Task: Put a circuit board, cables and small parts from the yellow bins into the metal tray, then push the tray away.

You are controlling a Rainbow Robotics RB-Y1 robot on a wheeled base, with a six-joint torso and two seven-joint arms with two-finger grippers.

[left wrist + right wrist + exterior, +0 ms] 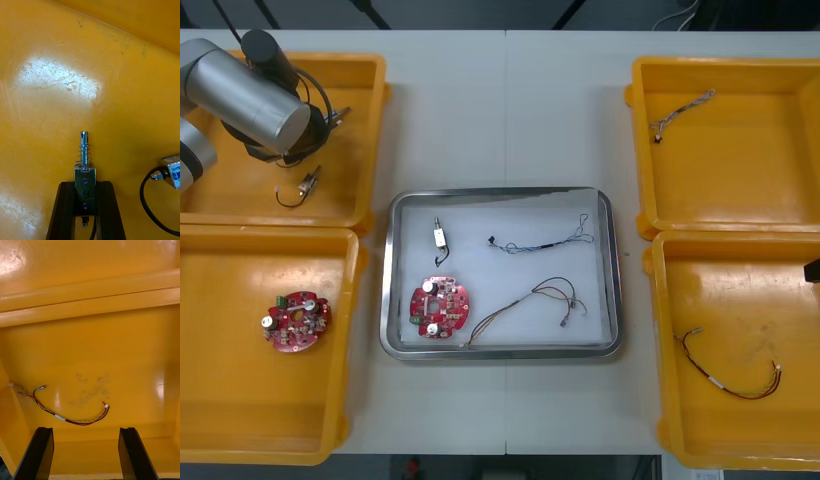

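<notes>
Front camera: overhead, facing steeply down, distant enough to cover the surface, metal tray and four yellow bins. Right wrist camera: close inside a right-hand bin, facing the red and yellow cable, also seen from the front. Left wrist camera: very close to a left-hand bin floor, looking along the left fingers and the small metal part between them; the corded part beside it is likewise shared.

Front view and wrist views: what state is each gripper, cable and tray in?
left gripper, shut on a small metal part, over the far left bin.
right gripper, open, empty, over the near right bin.
red and yellow cable, lying loose in the near right bin.
metal tray, loaded, between the bins.
</notes>
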